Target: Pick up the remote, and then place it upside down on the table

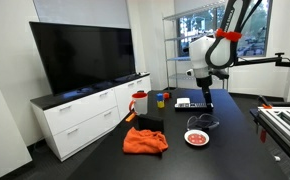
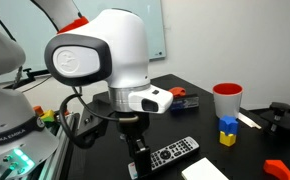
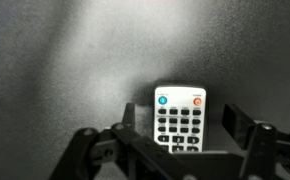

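The remote (image 2: 173, 152) lies flat on the black desk (image 2: 260, 150), lower middle of an exterior view, buttons facing up, so it is not yet turned over. The hand (image 3: 179, 114) hangs over it with its fingers spread wide. In the wrist view one finger stands left of the remote and one right, neither visibly touching it. By my reckoning the task is barely begun. The approach looks lined up, but the grip, the lift, the turn-over and the setting down button-side down are all left to do.
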`<state>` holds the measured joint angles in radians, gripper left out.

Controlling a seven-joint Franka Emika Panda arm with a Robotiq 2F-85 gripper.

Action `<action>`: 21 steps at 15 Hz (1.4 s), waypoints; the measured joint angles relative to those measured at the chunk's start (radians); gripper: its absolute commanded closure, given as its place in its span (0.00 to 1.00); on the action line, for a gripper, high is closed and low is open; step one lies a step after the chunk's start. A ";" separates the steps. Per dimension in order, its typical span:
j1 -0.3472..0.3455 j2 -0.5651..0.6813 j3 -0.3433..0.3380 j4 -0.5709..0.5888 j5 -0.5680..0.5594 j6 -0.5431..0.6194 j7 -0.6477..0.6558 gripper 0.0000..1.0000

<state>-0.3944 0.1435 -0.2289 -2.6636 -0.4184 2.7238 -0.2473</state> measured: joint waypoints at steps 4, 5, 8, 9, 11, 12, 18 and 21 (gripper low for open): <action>0.021 0.000 -0.020 0.000 0.000 0.001 -0.017 0.74; 0.025 0.000 -0.025 0.000 0.000 0.001 -0.023 0.78; 0.029 -0.005 -0.031 0.000 -0.001 0.003 -0.037 0.89; 0.029 -0.008 -0.032 0.000 -0.001 0.003 -0.040 0.40; 0.029 -0.009 -0.032 0.000 -0.001 0.003 -0.050 0.42; 0.029 -0.009 -0.032 0.000 -0.001 0.003 -0.055 0.37; 0.029 -0.009 -0.048 0.000 0.000 0.010 -0.093 0.00; 0.027 -0.009 -0.066 0.000 0.000 0.012 -0.117 0.00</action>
<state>-0.3671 0.1343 -0.2953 -2.6636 -0.4184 2.7353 -0.3639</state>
